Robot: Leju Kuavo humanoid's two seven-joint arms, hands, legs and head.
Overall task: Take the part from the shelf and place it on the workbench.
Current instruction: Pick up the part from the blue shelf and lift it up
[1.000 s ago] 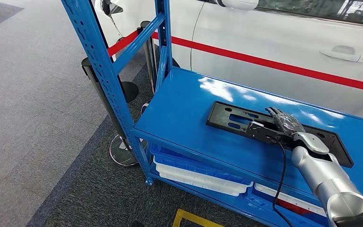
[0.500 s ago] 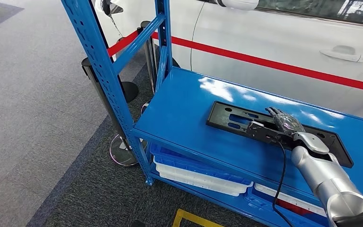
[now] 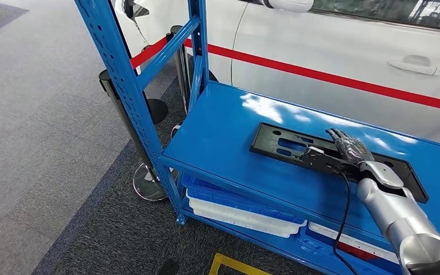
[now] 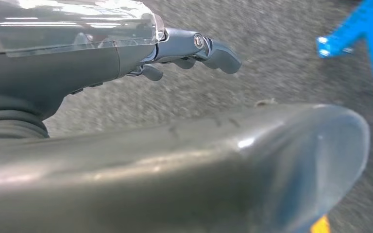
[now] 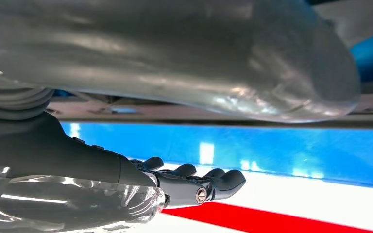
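Resting on black part (image 3: 298, 146) atop blue shelf (image 3: 223, 132) — right hand (image 3: 352, 150), fingers (image 3: 344, 140) extended, nothing held.

Bright, even indoor light falls from overhead. In the head view the picture is sharp across the frame, and white glare patches lie on the glossy blue shelf (image 3: 229, 137) toward one o'clock from its middle. Soft, faint shadows sit under the stanchion bases (image 3: 149, 186) at nine o'clock. In the left wrist view the grey carpet (image 4: 281, 63) is smeared with blur, and the large rounded cover at six o'clock is out of focus. In the right wrist view a blurred silver arm cover (image 5: 175, 53) spans twelve o'clock, with pale reflections on the blue surface behind.
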